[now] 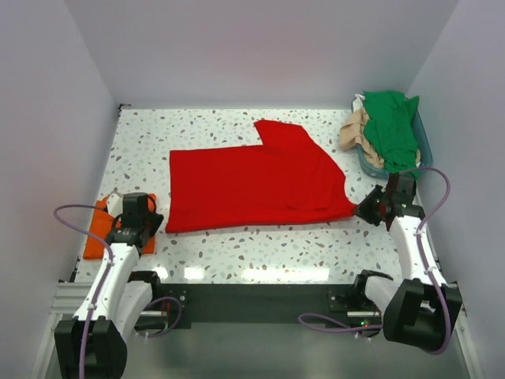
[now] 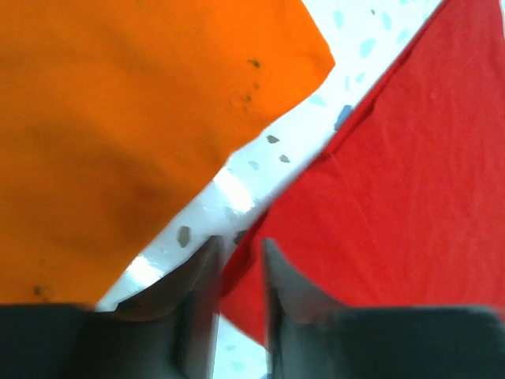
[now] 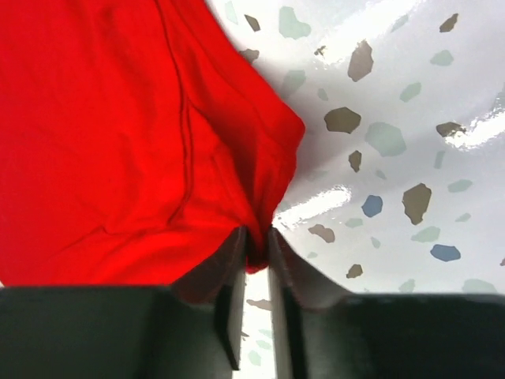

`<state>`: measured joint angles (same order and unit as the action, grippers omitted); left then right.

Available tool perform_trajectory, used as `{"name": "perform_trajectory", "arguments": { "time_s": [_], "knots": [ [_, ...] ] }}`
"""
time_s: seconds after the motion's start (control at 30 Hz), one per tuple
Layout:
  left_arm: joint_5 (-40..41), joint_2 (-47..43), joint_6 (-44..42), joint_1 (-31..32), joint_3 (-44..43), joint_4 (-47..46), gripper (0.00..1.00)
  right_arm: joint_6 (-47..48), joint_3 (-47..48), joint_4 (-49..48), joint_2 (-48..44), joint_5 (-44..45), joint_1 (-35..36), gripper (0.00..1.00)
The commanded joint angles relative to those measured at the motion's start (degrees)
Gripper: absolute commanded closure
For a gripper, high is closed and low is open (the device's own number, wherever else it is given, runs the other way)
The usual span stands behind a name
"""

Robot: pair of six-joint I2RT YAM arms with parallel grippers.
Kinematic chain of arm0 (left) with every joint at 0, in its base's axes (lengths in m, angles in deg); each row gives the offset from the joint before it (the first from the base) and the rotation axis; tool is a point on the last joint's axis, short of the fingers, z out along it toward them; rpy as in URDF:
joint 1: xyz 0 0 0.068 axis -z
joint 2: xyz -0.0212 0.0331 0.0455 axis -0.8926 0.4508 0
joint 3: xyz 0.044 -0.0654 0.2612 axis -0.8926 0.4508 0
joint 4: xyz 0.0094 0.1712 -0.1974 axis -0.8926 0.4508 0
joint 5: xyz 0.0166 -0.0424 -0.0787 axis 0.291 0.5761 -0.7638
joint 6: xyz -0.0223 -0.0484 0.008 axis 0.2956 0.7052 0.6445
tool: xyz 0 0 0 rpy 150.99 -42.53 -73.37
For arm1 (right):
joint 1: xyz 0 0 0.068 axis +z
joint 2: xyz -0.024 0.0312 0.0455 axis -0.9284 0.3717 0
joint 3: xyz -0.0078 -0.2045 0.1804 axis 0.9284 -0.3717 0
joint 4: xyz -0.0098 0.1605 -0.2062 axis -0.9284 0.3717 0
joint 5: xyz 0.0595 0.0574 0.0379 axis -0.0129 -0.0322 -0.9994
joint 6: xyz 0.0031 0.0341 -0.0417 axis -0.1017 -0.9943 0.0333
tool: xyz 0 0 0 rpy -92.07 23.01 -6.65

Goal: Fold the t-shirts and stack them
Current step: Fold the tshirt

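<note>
The left arm [image 1: 110, 268] rises at lower left of the frame, and the left tool [image 2: 237, 251] points downward with its jaws slightly parted. At lower right, the right arm [image 1: 414, 237] leans inward, and the right tool [image 3: 258, 235] pinches a corner of the red t-shirt [image 3: 95, 118].

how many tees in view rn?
4: red tee spread centre, orange tee at the left edge, green tee and tan tee in the basket far right. More may hide there.

Red tee [image 1: 252, 185] spread flat mid worktop [image 1: 276, 253]. Left end effector [image 1: 156, 219] at its near-left corner, over folded orange tee [image 1: 99, 233]. Right end effector [image 1: 360, 209] at near-right corner. Far right: basket [image 1: 424, 146] holding green tee [image 1: 390, 126], tan tee [image 1: 355, 130].
</note>
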<state>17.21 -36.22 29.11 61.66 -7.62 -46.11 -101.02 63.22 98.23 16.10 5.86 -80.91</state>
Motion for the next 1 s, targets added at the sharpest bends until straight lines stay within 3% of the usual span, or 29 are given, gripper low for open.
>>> {"name": "perform_trajectory", "arguments": {
  "time_s": [0.0, 0.1, 0.13, 0.17, 0.2, 0.33, 0.57, 0.73, 0.97],
  "knots": [
    [2.5, 0.66, 0.71, -0.74, -2.02, 2.75, 0.51, 1.24, 0.99, 1.84, -0.51, 0.44, -0.89, 0.76],
    [1.62, 1.72, -2.01, -0.74, -4.92, 2.23, 0.34, 2.9, 3.37, 2.82, -1.03, -0.35, -0.89, 0.55],
    [1.71, 1.55, -2.55, -0.74, -5.8, 2.14, 0.32, 3.52, 4.07, 2.12, -1.39, -0.52, -0.89, 0.44],
    [1.45, 1.37, -3.16, -0.74, -7.29, 1.36, 0.3, 4.22, 4.51, -0.24, -1.65, -3.4, -0.8, 0.25],
    [0.4, 1.46, -6.04, -0.74, -7.82, -2.92, 0.29, 5.79, 6.43, -0.87, -0.96, -4.91, -0.72, 0.19],
    [-2.06, 7.33, -9.31, -0.66, -13.34, -8.93, 0.28, 6.87, 14.7, -0.17, 4.66, 0.34, 4.71, 0.18],
    [-4.7, 27.53, -13.54, -0.57, -23.37, -13.5, 0.3, 4.23, 21.83, -4.03, 15.04, 6.93, 14.66, 0.23],
    [-7.07, 31.61, -14.16, -0.39, -23.66, -15.96, 0.32, 1.6, 16.22, -7.81, 14.71, 7.21, 17.56, 0.37],
    [-10.68, 28.44, -11.17, -0.13, -16.45, -22.2, 0.33, -1.31, 3.12, -13.79, 9.25, 8.09, 18.62, 0.42]
  ]
}}
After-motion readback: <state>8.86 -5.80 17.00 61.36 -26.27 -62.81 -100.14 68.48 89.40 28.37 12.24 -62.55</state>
